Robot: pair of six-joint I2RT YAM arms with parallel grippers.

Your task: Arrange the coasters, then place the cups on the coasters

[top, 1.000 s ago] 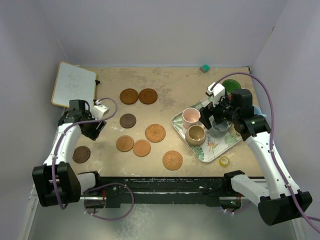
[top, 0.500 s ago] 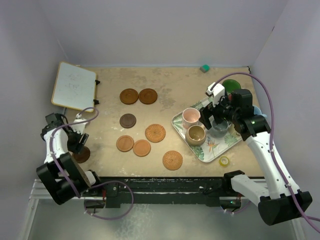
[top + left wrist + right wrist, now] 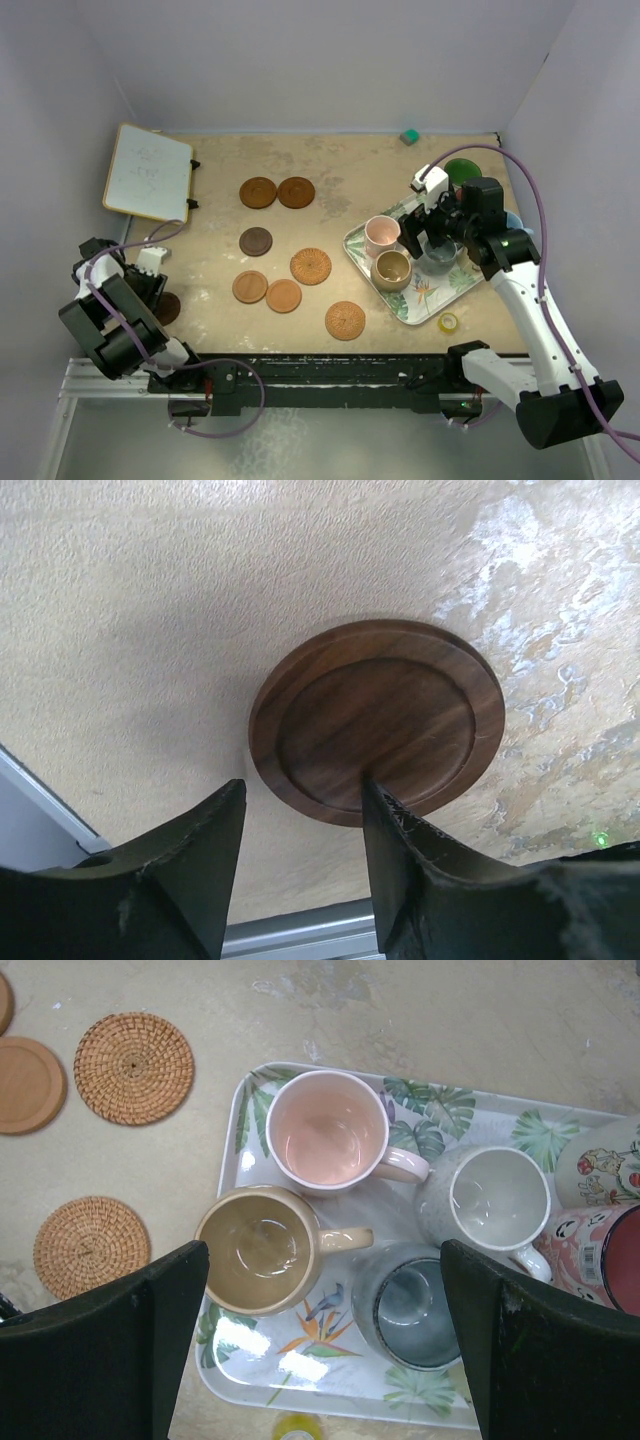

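Observation:
Several coasters lie on the table: two brown ones (image 3: 258, 192) at the back, a dark one (image 3: 256, 241), a woven one (image 3: 311, 266) and others nearer. A dark brown ringed coaster (image 3: 390, 720) lies flat at the near left (image 3: 168, 310). My left gripper (image 3: 302, 790) (image 3: 150, 288) is low over its near edge, open, its right fingertip (image 3: 385, 810) over the rim. The cups stand on the tray (image 3: 300, 1360): pink (image 3: 328, 1128), tan (image 3: 258, 1248), grey (image 3: 495, 1195), slate (image 3: 415, 1305), red (image 3: 610, 1255). My right gripper (image 3: 322, 1260) (image 3: 425, 240) hovers open above the tan and slate cups.
A whiteboard (image 3: 148, 172) lies at the back left. A small yellow tape roll (image 3: 449, 322) sits by the tray's near corner. A green cup (image 3: 462, 172) stands behind the tray, and a small green block (image 3: 408, 136) is by the back wall. The table's metal front rail runs just behind my left fingers.
My left arm swung from mid-left back toward the near-left corner and came down over the dark brown coaster, its jaws narrowing. The right arm has not moved.

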